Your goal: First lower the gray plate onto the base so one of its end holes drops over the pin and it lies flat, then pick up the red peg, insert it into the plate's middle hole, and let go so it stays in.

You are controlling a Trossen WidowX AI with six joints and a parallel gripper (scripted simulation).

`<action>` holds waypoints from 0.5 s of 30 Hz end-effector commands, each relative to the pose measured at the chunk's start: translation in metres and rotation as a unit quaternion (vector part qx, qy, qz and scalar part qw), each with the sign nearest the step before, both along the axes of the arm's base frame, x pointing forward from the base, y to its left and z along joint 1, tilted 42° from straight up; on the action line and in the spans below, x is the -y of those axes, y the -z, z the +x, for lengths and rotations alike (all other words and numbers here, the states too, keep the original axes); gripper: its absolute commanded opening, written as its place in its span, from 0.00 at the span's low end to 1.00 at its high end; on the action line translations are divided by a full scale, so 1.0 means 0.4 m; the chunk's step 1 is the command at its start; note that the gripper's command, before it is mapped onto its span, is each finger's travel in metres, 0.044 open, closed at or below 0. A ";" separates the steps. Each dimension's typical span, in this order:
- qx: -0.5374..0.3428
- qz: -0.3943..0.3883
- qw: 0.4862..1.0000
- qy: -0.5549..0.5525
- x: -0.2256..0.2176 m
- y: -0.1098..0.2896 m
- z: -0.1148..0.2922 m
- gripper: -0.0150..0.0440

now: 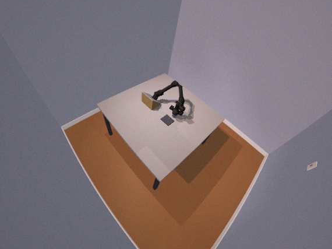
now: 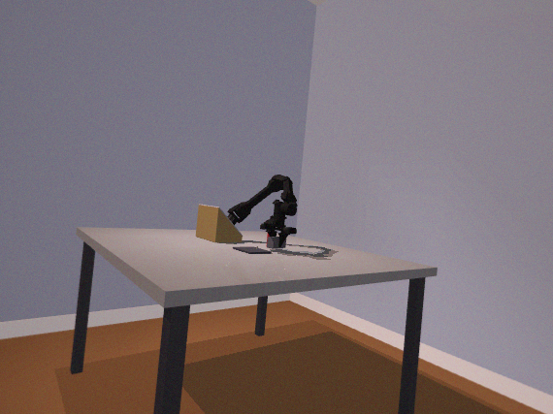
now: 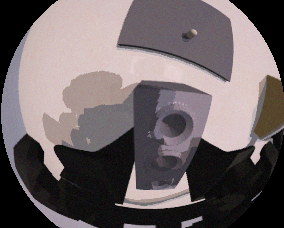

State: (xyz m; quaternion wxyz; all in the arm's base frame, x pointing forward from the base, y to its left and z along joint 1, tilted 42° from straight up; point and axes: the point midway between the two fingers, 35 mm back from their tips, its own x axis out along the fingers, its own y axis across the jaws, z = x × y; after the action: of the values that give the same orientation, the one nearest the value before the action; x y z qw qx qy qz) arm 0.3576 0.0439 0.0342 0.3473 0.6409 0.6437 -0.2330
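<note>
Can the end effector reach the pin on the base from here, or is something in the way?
Probably yes. The end effector is shut on the gray plate, and the base lies just ahead with its pin uncovered. Nothing shows between them; the tan wedge sits off to one side.

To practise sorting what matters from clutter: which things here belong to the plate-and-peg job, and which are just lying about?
Job: gray plate, gripped in the jaws; base; pin; red peg.
Lying about: tan wedge; wall socket.
</note>
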 end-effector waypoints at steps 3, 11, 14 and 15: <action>0.003 -0.003 1.000 0.001 0.038 -0.032 0.006 0.25; 0.003 -0.005 1.000 0.001 0.085 -0.074 0.004 0.25; 0.002 -0.005 1.000 0.001 0.103 -0.090 0.002 0.25; 0.002 -0.005 1.000 0.001 0.109 -0.095 0.002 0.25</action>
State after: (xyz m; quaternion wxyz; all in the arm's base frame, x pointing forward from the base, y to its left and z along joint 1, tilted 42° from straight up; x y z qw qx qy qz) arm 0.3585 0.0087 0.0651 0.3486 0.6412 0.6421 -0.2345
